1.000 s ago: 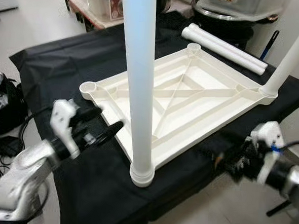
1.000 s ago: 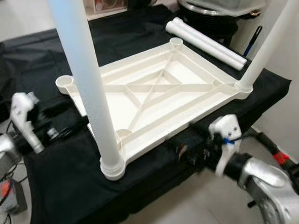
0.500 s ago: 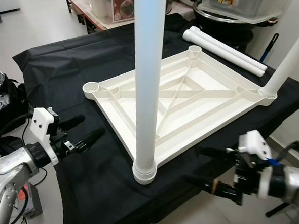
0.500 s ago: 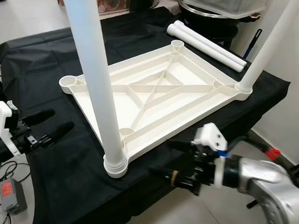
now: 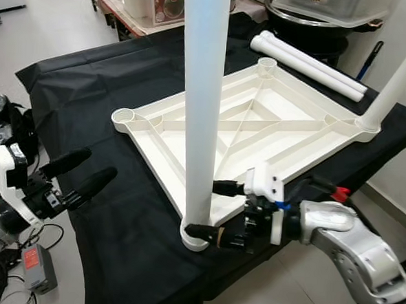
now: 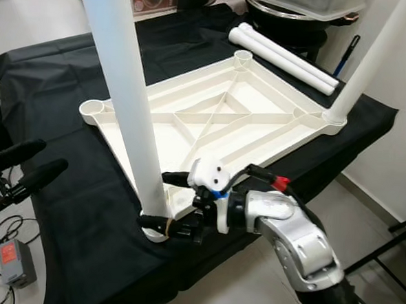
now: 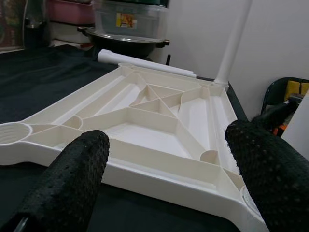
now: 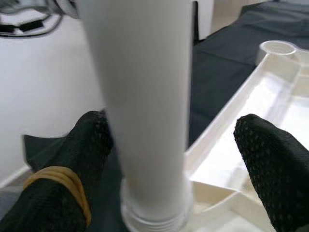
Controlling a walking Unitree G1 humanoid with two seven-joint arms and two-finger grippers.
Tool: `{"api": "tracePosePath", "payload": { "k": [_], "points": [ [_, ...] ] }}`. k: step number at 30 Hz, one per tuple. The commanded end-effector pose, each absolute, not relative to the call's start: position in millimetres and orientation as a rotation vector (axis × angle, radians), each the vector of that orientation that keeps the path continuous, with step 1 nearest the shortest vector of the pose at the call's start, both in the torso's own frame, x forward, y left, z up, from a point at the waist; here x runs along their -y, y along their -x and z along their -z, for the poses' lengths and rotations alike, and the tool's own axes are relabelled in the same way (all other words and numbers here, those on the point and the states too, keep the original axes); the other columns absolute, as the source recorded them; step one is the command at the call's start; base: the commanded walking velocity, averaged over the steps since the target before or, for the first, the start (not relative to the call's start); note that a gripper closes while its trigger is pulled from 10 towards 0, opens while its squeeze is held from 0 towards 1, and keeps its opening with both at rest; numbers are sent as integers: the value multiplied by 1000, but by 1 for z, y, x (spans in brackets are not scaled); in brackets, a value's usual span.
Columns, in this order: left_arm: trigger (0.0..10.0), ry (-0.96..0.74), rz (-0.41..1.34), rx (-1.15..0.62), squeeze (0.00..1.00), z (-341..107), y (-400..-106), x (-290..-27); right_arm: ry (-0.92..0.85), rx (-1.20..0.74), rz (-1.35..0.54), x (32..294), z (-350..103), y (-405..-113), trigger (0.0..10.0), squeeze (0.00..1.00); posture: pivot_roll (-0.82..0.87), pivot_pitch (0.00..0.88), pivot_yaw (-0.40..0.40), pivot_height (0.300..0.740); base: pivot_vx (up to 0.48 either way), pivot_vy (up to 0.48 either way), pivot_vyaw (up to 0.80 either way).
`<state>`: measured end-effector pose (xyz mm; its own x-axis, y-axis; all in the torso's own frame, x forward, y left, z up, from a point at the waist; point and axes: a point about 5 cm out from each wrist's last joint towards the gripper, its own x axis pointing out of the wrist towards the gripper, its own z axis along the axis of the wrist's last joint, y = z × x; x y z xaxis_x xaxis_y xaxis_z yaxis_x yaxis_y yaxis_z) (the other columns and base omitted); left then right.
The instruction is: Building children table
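- Bracketing the base of the near leg [image 5: 202,90] with the right hand [image 5: 212,209]: fingers spread wide, one on each side of the post low down, not clamped on it yet.
- Right wrist view confirms it: leg [image 8: 145,96] sits between the two black fingers [image 8: 72,183], gap on one side only; the finger right up against it carries a yellow band.
- Tabletop panel [image 5: 259,128] lies upside down on the black-draped worktop [image 5: 75,96], ribs up. Near leg stands upright in the near corner socket; a second leg [image 5: 401,74] stands in the right corner socket.
- Two sockets empty: left corner [image 5: 124,116] and far corner [image 5: 266,63].
- Two spare legs [image 5: 312,65] lie side by side on the worktop just behind the panel, near a dark pot.
- Left hand [image 5: 74,178] hangs off the worktop's left edge, fingers apart, grasping nothing, aimed toward the panel.
- Judgement: step in hand is seating or steadying the near leg; two legs left to fit.
- Risk: near socket sits right at the worktop's front edge, so a sideways shove could slide the panel off.
- Risk: closing off-centre could tilt the tall leg or pop it out of its socket; it looks top-heavy.
- Risk: the panel is unheld by the left hand, so any push on the leg may rotate the whole piece.
- Cables and a bag lie on the floor [image 5: 52,19] to the left.
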<state>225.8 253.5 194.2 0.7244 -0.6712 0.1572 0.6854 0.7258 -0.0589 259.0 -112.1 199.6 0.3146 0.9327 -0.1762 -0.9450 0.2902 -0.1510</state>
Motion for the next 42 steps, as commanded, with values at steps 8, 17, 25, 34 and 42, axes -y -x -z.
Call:
{"api": "tracePosePath", "payload": {
  "k": [8, 17, 25, 34, 42],
  "points": [
    [10000, 132, 847, 143, 0, -193, -225, -223, 333, 53, -865, 115, -211, -310, 10000, 0, -60, 134, -39, 740, 0, 0, 0],
    [10000, 136, 913, 149, 0, -196, -223, -203, 291, 53, -928, 113, -213, -315, 10000, 0, -50, 138, -47, 740, 0, 0, 0],
    [10000, 126, 924, 149, 0, -196, -223, -192, 207, 71, -1013, 96, -210, -317, 10000, 0, -45, 147, -48, 740, 0, 0, 0],
    [10000, 113, 925, 169, 0, -203, -224, -187, 258, 107, -764, 93, -219, -338, 0, 0, -44, 155, -50, 740, 0, 0, 0],
    [10000, 91, 931, 203, 0, -212, -224, -183, 364, 76, -606, 62, -201, -326, 0, 0, -38, 152, -54, 740, 0, 0, 0]
  ]
}}
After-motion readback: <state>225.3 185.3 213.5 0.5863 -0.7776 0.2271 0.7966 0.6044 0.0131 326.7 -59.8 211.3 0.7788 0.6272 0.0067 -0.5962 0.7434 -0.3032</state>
